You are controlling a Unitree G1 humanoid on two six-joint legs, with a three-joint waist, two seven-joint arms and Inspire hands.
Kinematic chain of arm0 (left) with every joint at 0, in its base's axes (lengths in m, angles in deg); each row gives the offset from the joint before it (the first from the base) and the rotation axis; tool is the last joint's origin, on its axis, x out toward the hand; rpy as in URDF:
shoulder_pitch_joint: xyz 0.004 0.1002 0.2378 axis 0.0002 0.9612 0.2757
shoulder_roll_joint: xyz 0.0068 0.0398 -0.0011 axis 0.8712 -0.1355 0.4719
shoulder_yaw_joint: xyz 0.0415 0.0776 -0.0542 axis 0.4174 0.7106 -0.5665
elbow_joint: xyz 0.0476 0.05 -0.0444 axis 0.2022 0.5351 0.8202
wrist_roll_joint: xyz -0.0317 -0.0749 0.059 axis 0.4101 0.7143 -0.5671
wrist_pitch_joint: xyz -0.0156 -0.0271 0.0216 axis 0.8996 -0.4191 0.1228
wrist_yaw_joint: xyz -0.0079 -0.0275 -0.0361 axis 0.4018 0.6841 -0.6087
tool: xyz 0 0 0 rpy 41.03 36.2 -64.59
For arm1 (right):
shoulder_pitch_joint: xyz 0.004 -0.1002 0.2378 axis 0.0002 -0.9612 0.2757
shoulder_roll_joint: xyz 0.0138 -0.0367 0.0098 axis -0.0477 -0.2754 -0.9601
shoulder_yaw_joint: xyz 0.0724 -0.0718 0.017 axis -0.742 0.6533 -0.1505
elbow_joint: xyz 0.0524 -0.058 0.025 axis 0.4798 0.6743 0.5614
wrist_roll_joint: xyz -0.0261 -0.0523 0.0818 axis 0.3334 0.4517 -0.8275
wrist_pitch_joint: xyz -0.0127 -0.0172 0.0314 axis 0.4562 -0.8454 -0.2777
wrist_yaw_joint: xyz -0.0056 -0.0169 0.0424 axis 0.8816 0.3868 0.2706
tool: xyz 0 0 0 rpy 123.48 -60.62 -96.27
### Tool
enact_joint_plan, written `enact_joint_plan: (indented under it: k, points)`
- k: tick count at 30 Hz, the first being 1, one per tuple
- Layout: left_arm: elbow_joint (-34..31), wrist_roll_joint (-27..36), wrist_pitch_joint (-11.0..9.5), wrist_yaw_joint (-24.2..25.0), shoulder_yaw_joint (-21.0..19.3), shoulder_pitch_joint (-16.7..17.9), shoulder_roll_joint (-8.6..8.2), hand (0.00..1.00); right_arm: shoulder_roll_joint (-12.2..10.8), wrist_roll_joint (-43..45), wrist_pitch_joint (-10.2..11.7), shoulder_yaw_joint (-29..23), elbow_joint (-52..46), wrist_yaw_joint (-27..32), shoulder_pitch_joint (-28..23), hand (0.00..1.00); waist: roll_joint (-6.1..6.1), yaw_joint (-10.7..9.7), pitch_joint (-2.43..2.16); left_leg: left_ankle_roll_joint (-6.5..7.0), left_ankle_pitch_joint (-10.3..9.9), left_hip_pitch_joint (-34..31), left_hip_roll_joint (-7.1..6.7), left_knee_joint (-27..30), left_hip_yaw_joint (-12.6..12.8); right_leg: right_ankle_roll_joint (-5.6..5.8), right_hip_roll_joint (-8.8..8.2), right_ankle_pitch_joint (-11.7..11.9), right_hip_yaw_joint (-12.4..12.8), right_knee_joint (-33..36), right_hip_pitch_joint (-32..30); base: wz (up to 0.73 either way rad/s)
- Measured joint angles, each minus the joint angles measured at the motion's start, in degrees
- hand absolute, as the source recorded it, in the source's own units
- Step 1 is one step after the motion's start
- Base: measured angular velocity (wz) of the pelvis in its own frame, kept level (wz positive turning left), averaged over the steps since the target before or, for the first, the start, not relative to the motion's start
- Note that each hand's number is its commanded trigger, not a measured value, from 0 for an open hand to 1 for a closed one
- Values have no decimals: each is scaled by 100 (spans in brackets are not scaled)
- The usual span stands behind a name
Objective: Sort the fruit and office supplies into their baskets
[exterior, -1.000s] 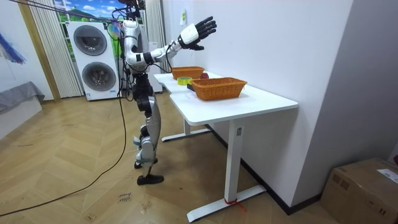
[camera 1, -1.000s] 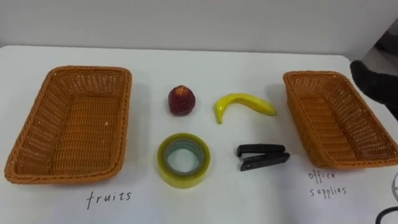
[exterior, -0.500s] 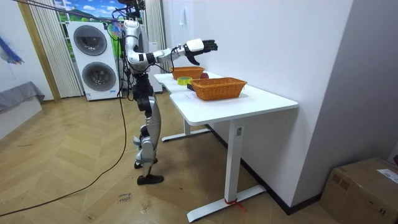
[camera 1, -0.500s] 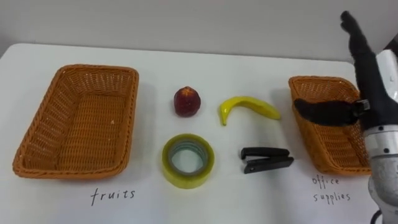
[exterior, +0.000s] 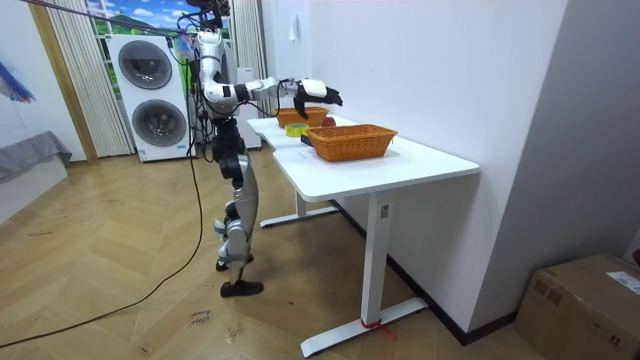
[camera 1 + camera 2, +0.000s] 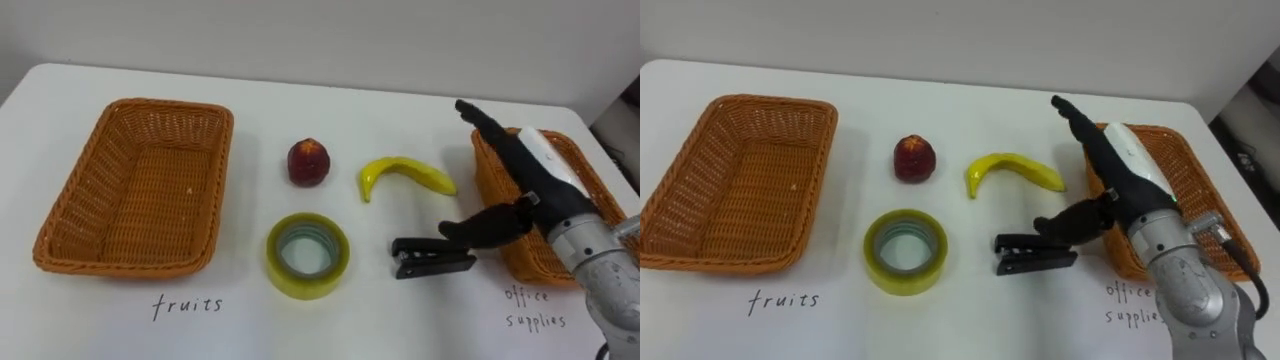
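A red apple (image 6: 309,161) and a yellow banana (image 6: 405,175) lie mid-table. In front of them sit a yellow tape roll (image 6: 308,254) and a black stapler (image 6: 432,256). An empty wicker basket (image 6: 130,268) stands at the left over the word "fruits". A second wicker basket (image 6: 1200,190) stands at the right over "office supplies". My right hand (image 6: 538,170) hovers open over that basket's left edge, fingers straight and pointing away. Its thumb reaches down toward the stapler's right end, close above it. In the room view I stand at the table's end with the right hand (image 5: 312,90) out over it.
A white wall runs along the table's far edge. Bare white tabletop (image 6: 300,330) lies in front of the objects and between the baskets. Washing machines (image 5: 150,95) stand behind me in the room view.
My right hand has swung down from high at the right to just over the right basket's left edge and the stapler. The eye view shifted slightly.
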Motion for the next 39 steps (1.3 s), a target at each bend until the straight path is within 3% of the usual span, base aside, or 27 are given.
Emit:
enact_joint_plan:
  k: [8,13,19,25,39]
  points:
    - [-2,-3,-1,57,-3,-22,0,0,8,53,-4,1,-9,-531,10,0,-7,53,-1,0,0,8,3,-3,2,-2,8,1,4,0,-9,0]
    - [-2,-3,-13,58,-5,-119,9,0,160,48,-3,0,-9,-810,40,0,-28,166,12,1,1,17,3,-3,1,-1,6,1,4,-4,-4,0]
    - [-5,-3,-27,61,-3,-212,59,0,163,47,-5,0,-10,-1061,43,0,-82,176,46,1,1,-28,4,1,1,-2,4,1,-4,-5,-38,0]
    - [-9,-4,-27,62,-4,-234,101,0,165,49,-6,0,-10,-1239,44,0,-80,184,46,1,1,-14,5,-5,-1,-3,6,3,-8,-4,-26,0]
    - [-9,0,-5,15,123,-235,167,0,337,315,-278,237,34,-1569,43,0,-124,180,22,1,1,-20,1,-1,-11,0,-6,5,-48,-3,-25,0]
